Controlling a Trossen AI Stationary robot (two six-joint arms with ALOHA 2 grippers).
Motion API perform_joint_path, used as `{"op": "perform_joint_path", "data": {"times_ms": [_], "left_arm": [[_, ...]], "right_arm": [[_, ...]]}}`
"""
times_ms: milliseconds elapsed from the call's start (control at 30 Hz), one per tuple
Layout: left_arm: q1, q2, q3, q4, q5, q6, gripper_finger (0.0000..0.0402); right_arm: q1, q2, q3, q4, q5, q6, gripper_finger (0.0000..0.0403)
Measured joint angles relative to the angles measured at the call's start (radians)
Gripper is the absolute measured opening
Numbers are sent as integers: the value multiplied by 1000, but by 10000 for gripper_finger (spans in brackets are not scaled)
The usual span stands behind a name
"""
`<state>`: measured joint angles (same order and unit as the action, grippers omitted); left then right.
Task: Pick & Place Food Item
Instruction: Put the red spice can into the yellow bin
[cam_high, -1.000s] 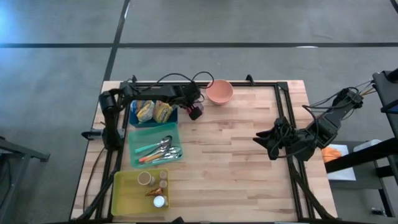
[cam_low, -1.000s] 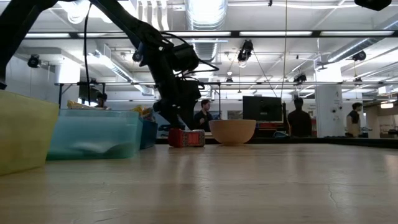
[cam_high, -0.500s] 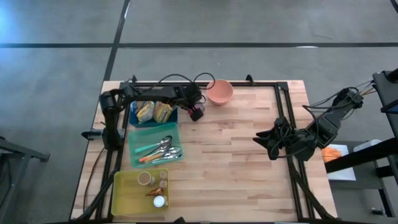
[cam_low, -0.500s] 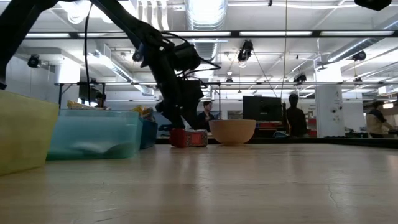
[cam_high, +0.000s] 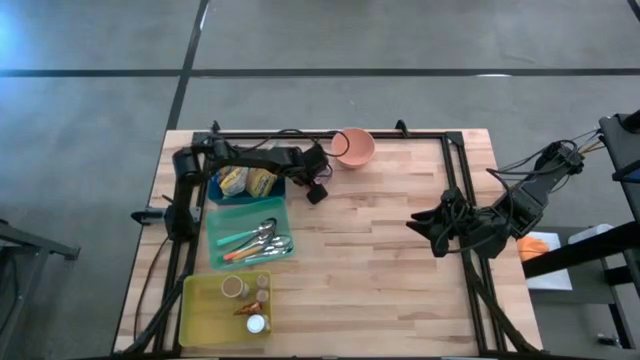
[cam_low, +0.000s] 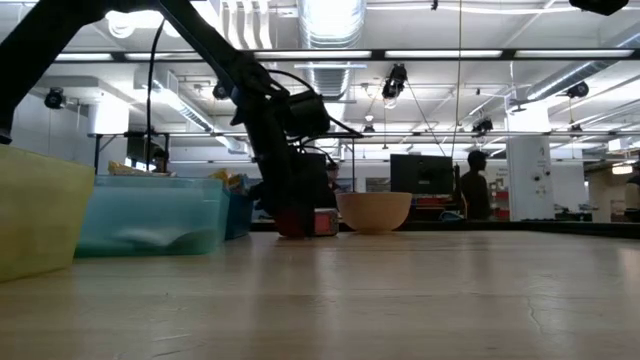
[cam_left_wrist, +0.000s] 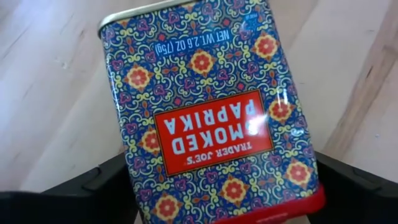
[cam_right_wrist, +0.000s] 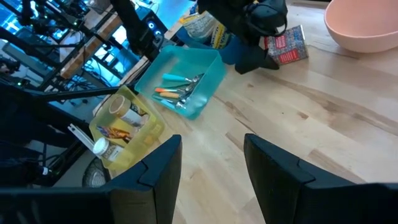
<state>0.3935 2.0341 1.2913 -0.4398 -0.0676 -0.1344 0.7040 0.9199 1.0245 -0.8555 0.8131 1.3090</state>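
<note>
Smoked paprika tin (cam_left_wrist: 214, 121) lying on the tabletop (cam_high: 380, 250) near the pink bowl (cam_high: 353, 147), left tool (cam_high: 316, 187) spread wide around it, right tool (cam_high: 424, 229) resting apart, fingers parted, empty.

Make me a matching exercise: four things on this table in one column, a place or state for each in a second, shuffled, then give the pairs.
Things:
1. smoked paprika tin
2. pink bowl
3. cutlery
4. right end effector

Places or states:
A. in the teal bin
B. waiting over the table's right side
C. lying on the wood between the left end effector's fingers
D. empty, at the table's far edge

Pairs: 1-C, 2-D, 3-A, 4-B
</note>
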Motion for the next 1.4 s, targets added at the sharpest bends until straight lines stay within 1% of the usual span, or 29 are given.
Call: {"op": "perform_joint_path", "data": {"times_ms": [133,167,267,433,567,633,700,767,833,933,1000,1067,1133,1167,1200,1300,1400], "left_arm": [[-4,0,10,-2,4,-28,318],[-4,0,12,2,8,-33,314],[-5,0,12,20,8,-34,314],[-16,-5,12,-6,17,-17,314],[-40,-34,19,-75,115,58,314],[-59,-64,19,-111,173,91,314],[-80,-99,19,-137,231,94,314],[-97,-138,19,-155,319,46,314],[-110,-173,20,-148,424,-67,314],[-118,-214,20,-116,579,-263,314],[-125,-232,20,-100,622,-355,314],[-131,-247,20,-87,637,-412,314],[-138,-256,20,-85,649,-438,314],[-140,-260,20,-85,660,-441,314],[-143,-261,20,-85,674,-443,314],[-147,-265,19,-85,693,-444,314],[-148,-266,19,-85,693,-459,314]], "right_arm": [[0,0,0,0,0,0,170],[0,0,0,0,0,0,170],[0,0,0,1,0,0,170],[-1,0,0,3,5,0,170],[-2,3,0,7,98,-18,170],[-10,3,0,8,114,-93,170],[-26,8,0,13,107,-201,170],[-44,20,0,27,88,-328,170],[-58,43,0,56,72,-485,170],[-73,94,0,121,72,-782,170],[-78,137,0,167,98,-945,170],[-85,177,0,215,165,-1064,170],[-94,212,16,219,225,-1115,171],[-100,227,29,219,234,-1123,173],[-111,240,43,219,234,-1122,177],[-141,263,93,216,220,-1049,197],[-168,279,137,209,163,-1026,229]]}}
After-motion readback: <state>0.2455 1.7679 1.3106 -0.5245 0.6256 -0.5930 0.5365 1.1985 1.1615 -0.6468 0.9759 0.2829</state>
